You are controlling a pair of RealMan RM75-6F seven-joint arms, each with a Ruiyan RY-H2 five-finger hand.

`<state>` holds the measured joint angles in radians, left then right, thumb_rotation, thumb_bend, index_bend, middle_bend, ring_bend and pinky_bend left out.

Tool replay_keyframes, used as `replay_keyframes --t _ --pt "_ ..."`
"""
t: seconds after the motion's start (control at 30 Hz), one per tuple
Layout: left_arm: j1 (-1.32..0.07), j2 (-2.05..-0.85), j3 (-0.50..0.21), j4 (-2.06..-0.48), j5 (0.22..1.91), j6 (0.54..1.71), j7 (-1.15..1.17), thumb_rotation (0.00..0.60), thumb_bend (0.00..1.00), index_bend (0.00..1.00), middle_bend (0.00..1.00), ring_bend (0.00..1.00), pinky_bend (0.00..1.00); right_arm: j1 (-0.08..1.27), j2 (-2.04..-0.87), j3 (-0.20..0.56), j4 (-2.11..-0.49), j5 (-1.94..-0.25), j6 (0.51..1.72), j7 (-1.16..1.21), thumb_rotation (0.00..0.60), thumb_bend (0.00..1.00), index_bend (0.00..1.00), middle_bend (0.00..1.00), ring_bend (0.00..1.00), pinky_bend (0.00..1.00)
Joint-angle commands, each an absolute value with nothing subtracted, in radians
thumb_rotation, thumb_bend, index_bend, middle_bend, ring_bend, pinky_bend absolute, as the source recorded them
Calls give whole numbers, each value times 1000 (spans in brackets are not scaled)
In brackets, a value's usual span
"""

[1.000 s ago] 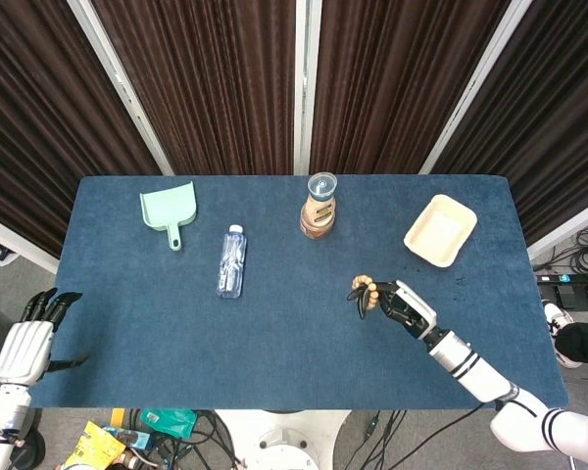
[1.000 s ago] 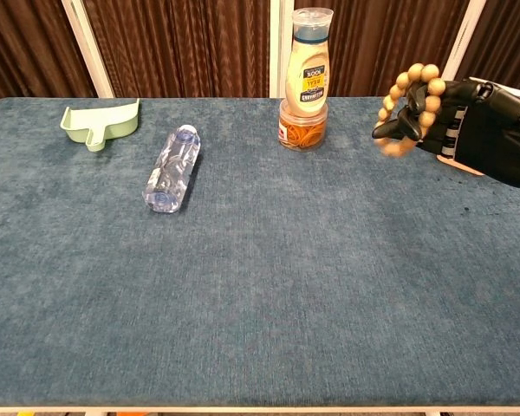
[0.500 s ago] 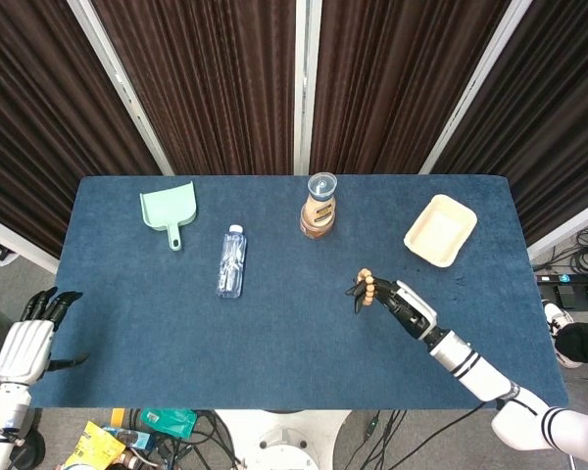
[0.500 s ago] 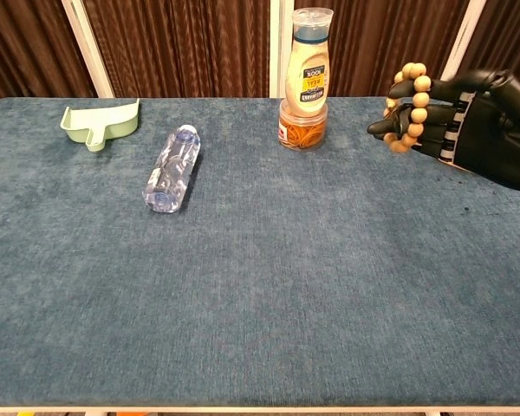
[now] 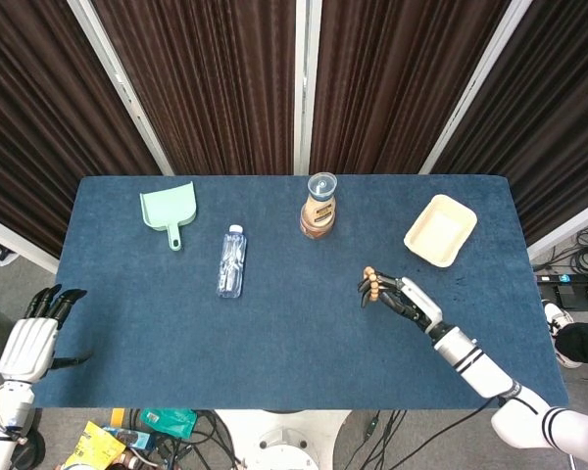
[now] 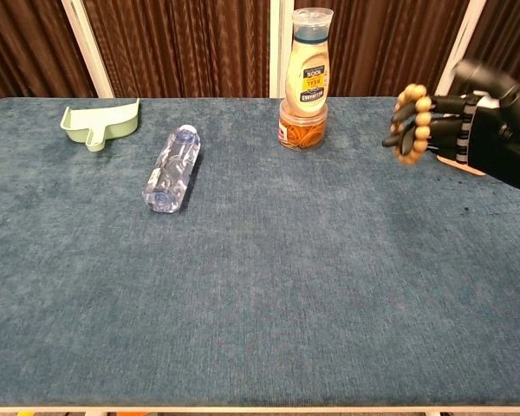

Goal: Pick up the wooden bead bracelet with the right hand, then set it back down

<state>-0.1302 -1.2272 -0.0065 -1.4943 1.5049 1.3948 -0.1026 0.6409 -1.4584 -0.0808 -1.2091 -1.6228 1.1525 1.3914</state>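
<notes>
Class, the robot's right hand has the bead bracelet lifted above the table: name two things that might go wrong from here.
1. The bracelet hangs on the right hand's fingers, so it may slip off early and drop onto the table.
2. It might snag on those fingers when they open instead of setting down cleanly.

Sauce bottle (image 6: 308, 61) label: print present, too small to read.

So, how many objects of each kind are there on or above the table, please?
Dustpan: 1
Water bottle: 1
Sauce bottle, standing upside down: 1
Jar, under the sauce bottle: 1
Tray: 1
Wooden bead bracelet, held in the right hand: 1
Total: 6
</notes>
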Motion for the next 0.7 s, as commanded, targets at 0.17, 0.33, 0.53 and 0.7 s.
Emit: replay_keyframes --t 0.17,0.33,0.53,0.7 --pt "-126 -1227 -4 -1500 1505 1401 -95 600 0 140 126 0 0 685 -1506 -19 -1212 -1454 936 429 281 225 264 391 176 1" --pt "-121 -1232 -4 -1496 1501 1406 -96 600 0 140 126 0 0 657 -1486 16 -1281 -1376 974 127 284 227 56 229 76 1" --pt "-117 -1246 -9 -1480 1498 1418 -97 600 0 140 126 0 0 533 -1374 39 -1402 -1388 1186 153 361 234 0 160 21 1" --pt "-109 -1266 -30 -1475 1489 1456 -63 600 0 140 126 0 0 371 -1269 12 -1483 -1425 1427 121 491 302 0 181 24 1"
